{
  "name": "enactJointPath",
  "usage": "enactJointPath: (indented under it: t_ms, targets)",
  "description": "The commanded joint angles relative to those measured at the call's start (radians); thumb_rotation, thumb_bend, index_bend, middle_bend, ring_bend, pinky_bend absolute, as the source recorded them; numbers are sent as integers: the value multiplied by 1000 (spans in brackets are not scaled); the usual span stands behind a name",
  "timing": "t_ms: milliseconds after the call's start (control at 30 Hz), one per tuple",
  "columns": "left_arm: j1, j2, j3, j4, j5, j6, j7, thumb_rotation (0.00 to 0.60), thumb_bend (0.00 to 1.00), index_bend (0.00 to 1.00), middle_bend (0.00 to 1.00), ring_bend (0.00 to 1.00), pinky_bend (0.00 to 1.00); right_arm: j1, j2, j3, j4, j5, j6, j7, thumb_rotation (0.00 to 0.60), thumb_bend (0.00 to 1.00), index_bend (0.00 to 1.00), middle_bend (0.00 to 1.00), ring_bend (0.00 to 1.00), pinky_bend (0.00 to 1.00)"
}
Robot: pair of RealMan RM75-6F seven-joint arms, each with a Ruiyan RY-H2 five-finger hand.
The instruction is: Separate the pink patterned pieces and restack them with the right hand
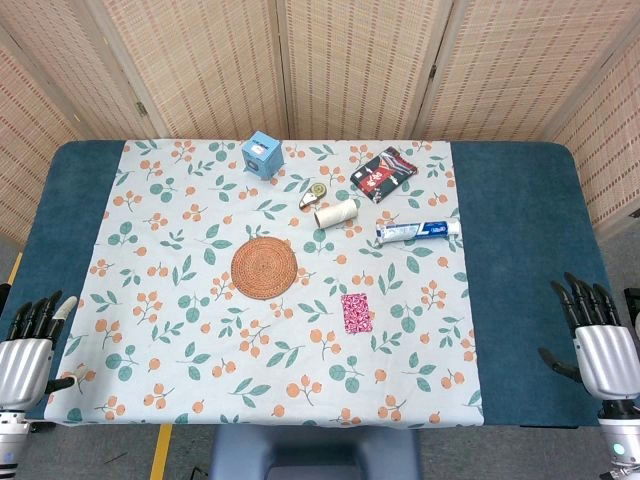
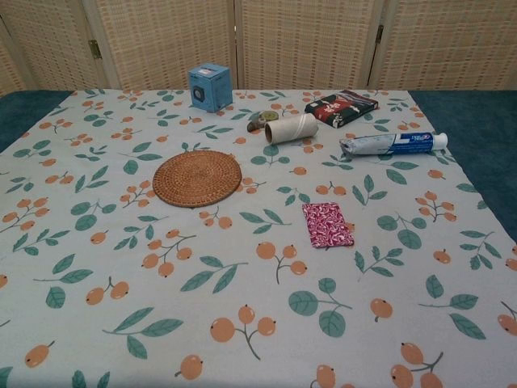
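Your target is the stack of pink patterned pieces (image 1: 356,313), lying flat on the floral tablecloth (image 1: 180,330) a little toward your side of the table's middle and slightly right of centre. In the chest view it reads as one small rectangle (image 2: 327,225); how many pieces are in it cannot be told from here. Its long axis runs roughly away from you, toward the far edge, with the short sides facing near and far.

The woven round coaster (image 1: 265,267) sits just up and left of it, apart from it. The toothpaste tube (image 1: 418,230) and the cardboard roll (image 1: 335,212) lie farther back, well apart.

Your right hand (image 1: 600,340) is the nearer of the two and the one the task calls for. It hovers over the bare blue table (image 1: 520,300) at the right near corner, so the stack lies to its left and slightly farther out. Its fingers are spread and extended, holding nothing and touching nothing. Expect a leftward reach across the cloth's edge.

Your left hand (image 1: 30,345) waits at the opposite near corner, fingers likewise apart and empty, well away.
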Motion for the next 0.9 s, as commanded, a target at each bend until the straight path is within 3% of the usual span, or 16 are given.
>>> enactJointPath:
  t_ms: [33,900]
  targets:
    - [1,-2,-2,-1,-3,3,2,600,170,16,0,5,0,3,2,0,-2,1,-6,14,600,210,14,0,21,0]
    - [21,-8,6,5,13,37,-10,600,169,20,0,11,0,44,36,-21,-10,-28,-83,99,600,210,14,0,31,0]
